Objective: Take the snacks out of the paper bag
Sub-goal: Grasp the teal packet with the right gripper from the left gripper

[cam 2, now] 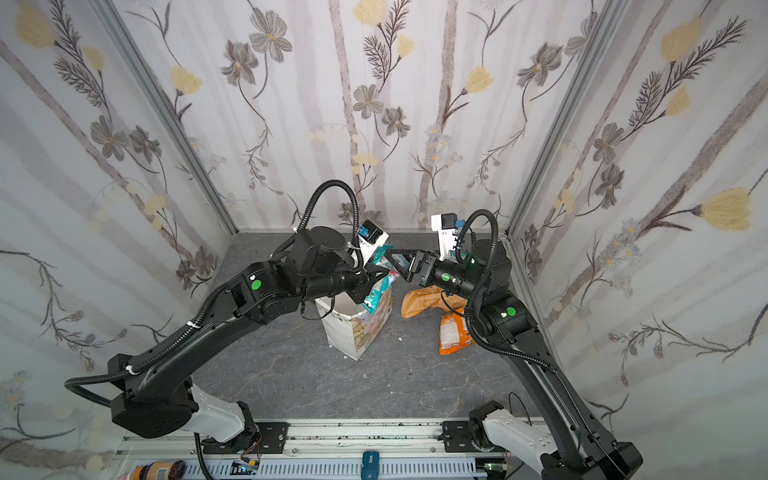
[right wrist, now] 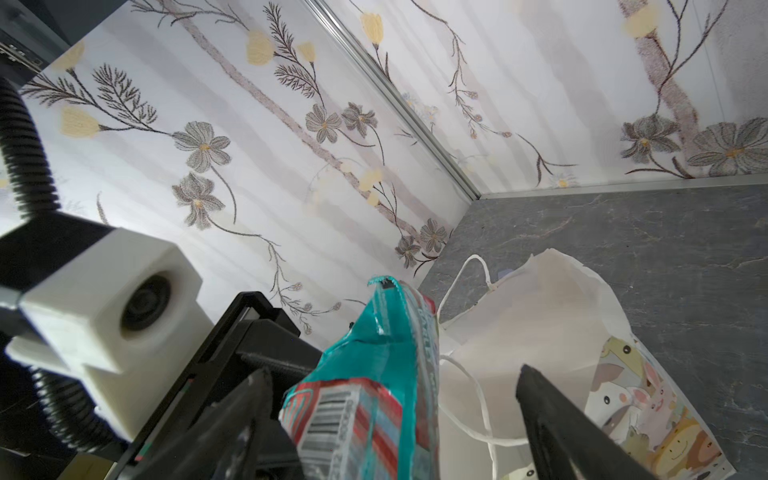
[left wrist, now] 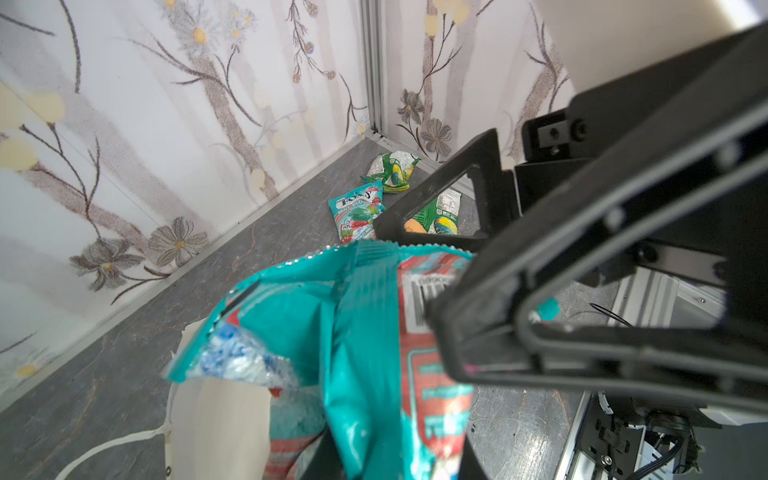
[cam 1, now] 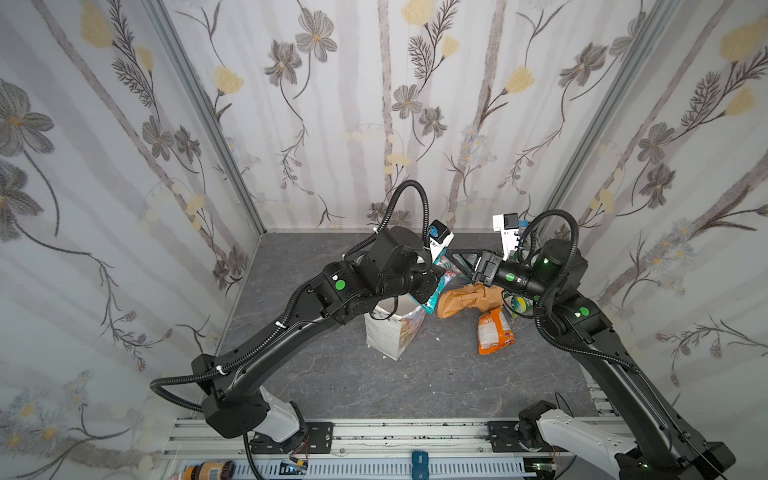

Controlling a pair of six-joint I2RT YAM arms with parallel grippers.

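Note:
The white paper bag (cam 1: pixel 390 332) (cam 2: pixel 357 332) stands upright mid-table, its mouth open. My left gripper (cam 1: pixel 432 284) (left wrist: pixel 395 461) is shut on a teal snack packet (cam 2: pixel 376 297) (left wrist: pixel 353 311) and holds it just above the bag's mouth. My right gripper (cam 2: pixel 399 264) (right wrist: pixel 390 374) is open, one finger on each side of the packet's (right wrist: pixel 374 374) top end; the far finger (right wrist: pixel 540 399) stands clear of it. In the right wrist view the bag (right wrist: pixel 561 311) lies behind the packet. More snacks lie to the right: a tan-brown one (cam 1: pixel 465 299), an orange one (cam 1: pixel 494 330) and a green one (cam 1: pixel 517 303).
A small teal-and-red packet (left wrist: pixel 357 212) and two green packets (left wrist: pixel 392 170) (left wrist: pixel 440 212) lie near the back right corner. Flowered walls close in three sides. A metal rail (cam 1: pixel 374 436) runs along the front, with a blue block (cam 1: pixel 419 459) and a jar (cam 1: pixel 208 471).

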